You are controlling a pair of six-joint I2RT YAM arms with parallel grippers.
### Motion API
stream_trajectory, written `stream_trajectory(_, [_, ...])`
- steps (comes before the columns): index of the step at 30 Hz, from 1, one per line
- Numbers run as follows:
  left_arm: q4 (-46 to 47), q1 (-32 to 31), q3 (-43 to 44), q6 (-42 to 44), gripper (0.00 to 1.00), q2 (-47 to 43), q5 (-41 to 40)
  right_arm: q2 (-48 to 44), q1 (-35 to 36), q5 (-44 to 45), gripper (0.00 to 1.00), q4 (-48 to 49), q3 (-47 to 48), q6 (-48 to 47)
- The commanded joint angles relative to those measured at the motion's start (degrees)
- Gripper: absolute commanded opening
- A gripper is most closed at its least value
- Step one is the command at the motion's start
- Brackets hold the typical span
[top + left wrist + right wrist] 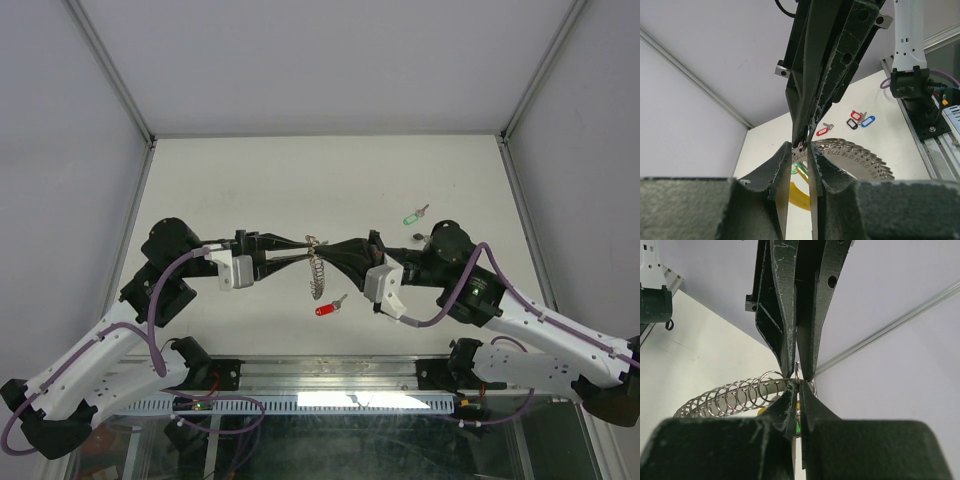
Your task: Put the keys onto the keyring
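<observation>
1. Dark fingers of the left tool are seen nearest the left wrist camera. They are set narrow, with a slim gap left between the tips.
2. One end of the keyring is seen in that gap. Whether it is actually pinched by the left tool cannot be told.
3. The right tool is brought tip to tip with the left tool at that same end of the keyring and is closed tight on the wire there.
4. From the held end, the silvery coils of the keyring are seen trailing toward the arm bases in the top view. The free end hangs clear of the counter.
5. A red-tagged key is laid on the counter just past the keyring's free end, on the side of the arm bases.
6. A green-tagged key is laid on the counter well to the right of the keyring and farther from the bases.
7. A cluster of tags, red, black and blue, is seen on the counter beyond the keyring in the left wrist view.
8. A yellow piece and a green piece are glimpsed just under the held end of the keyring. Whether they are threaded on it cannot be told.
</observation>
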Motion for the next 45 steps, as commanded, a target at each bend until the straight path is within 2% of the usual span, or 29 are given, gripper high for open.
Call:
stream_trajectory(1, [1.3, -0.6, 2.2, 1.2, 0.18, 0.0, 2.3, 0.4, 0.6, 2.6, 0.0, 1.8, 4.1, 0.5])
stream_trajectory(12, [-1.0, -0.6, 2.9, 2.5, 0.11, 0.8, 1.5, 0.4, 0.8, 2.3, 0.0, 0.7, 5.3, 2.1])
stream_trajectory(19, [-2.7, -0.6, 3.8, 3.6, 0.0, 1.1, 1.2, 1.0, 1.0, 2.3, 0.0, -1.6, 6.7, 2.9])
stream_trajectory(23, [-4.0, -0.6, 4.3, 4.7, 0.0, 1.0, 0.6, 0.7, 1.0, 2.1, 0.01, -2.3, 7.0, 3.3])
stream_trajectory(32, [-4.0, -0.6, 4.0, 5.2, 0.0, -0.2, -0.9, -2.2, 1.0, 3.6, 0.26, -4.1, 5.3, 3.9])
stream_trajectory(39, [-4.0, -0.6, 3.8, 5.1, 0.0, -0.1, -1.6, -5.1, 1.0, 6.2, 0.31, -5.8, 3.8, 5.5])
stream_trajectory(43, [-4.0, -0.6, 3.6, 3.1, 0.0, 0.5, -3.2, -6.6, 1.0, 10.5, 0.33, -6.7, 3.1, 11.4])
stream_trajectory(45, [-4.1, -0.6, 3.5, 1.2, 0.0, 1.4, -4.6, -7.3, 1.0, 15.0, 0.35, -7.6, 3.0, 17.3])
